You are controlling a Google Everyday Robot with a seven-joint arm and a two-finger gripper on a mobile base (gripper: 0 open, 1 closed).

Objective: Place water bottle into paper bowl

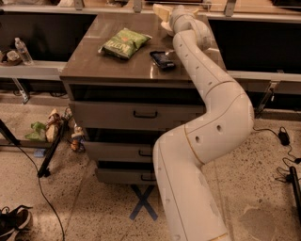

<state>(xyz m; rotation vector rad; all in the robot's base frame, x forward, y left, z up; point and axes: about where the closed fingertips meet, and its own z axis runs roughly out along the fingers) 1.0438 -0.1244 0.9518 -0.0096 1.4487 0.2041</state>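
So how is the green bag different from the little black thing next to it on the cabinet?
The green bag is bright green; the black thing is dark. The green bag is much bigger than the black thing. The green bag lies to the left, away from the robot arm; the black thing lies right beside the arm. Both lie flat on the cabinet top. The gripper is at the far back edge of that top.
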